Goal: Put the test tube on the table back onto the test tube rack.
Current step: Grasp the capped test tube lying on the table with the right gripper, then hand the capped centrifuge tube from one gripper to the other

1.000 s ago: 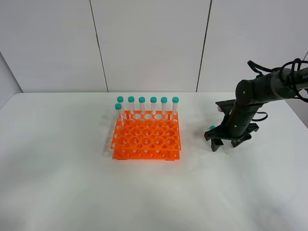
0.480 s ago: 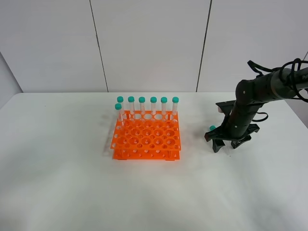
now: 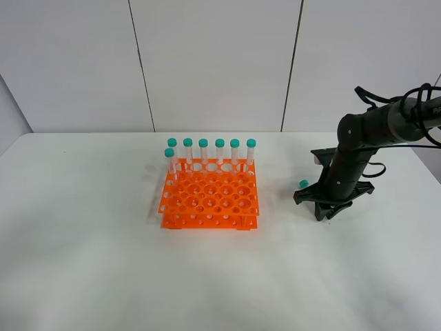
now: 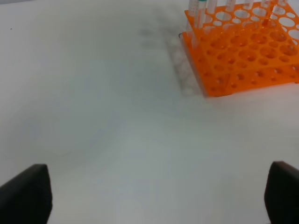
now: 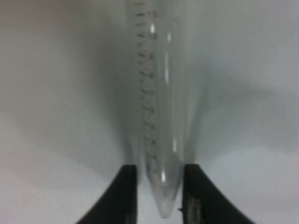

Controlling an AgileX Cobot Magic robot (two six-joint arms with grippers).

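newly closed right gripper [image 5: 159, 189] pinching the test tube [image 5: 159, 84] at its pointed tip, on the table [image 3: 103, 262] right of the test tube rack [image 3: 210, 196]; left gripper [image 4: 154, 196] spread. tip-held, may swing loose on lifting.

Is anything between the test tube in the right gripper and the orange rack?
Nothing visible. Only bare table lies between the test tube, clamped in the right gripper, and the test tube rack, whose front holes are free.
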